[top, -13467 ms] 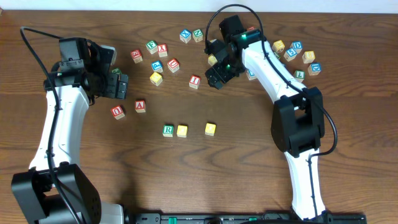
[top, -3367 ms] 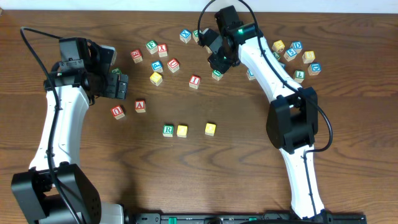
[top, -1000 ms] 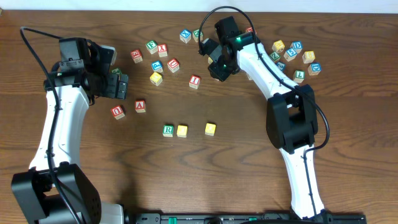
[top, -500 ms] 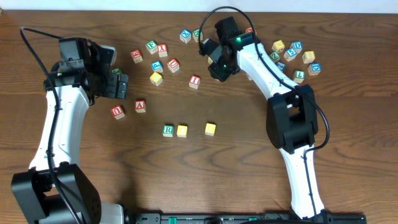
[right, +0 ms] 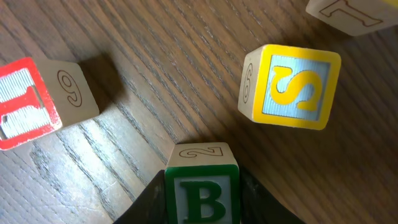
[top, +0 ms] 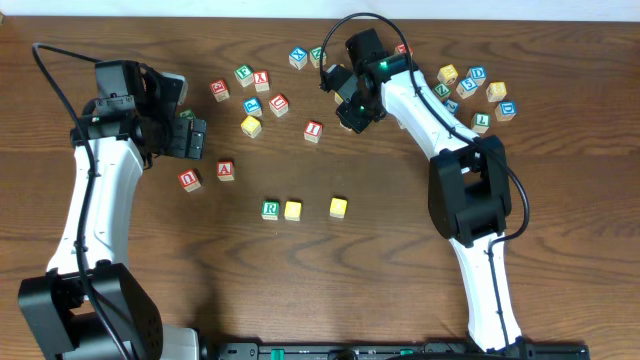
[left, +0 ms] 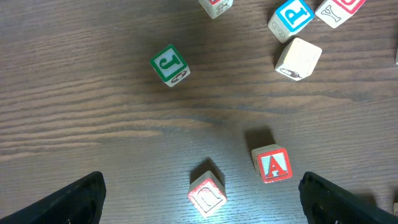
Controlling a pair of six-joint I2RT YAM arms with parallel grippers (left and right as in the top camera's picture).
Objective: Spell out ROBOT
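Change: right tool (top: 349, 112) has come down at the far side of the counter (top: 400, 290) and narrowed (the row has not shifted).
Right tool: pinching the B cube (right: 202, 190), pressed tight on both side faces.
Left tool (top: 193, 138): spread wide, holding nothing, near the A cube (left: 272, 165).
Row: R cube (top: 270, 210), yellow cube (top: 292, 210) just beside it, a gap, second yellow cube (top: 338, 207).
Bearing: the gap lies toward the robot's base and to its left from the B cube; the right arm already has it.
Neighbour: S cube (right: 292, 87), near but apart.
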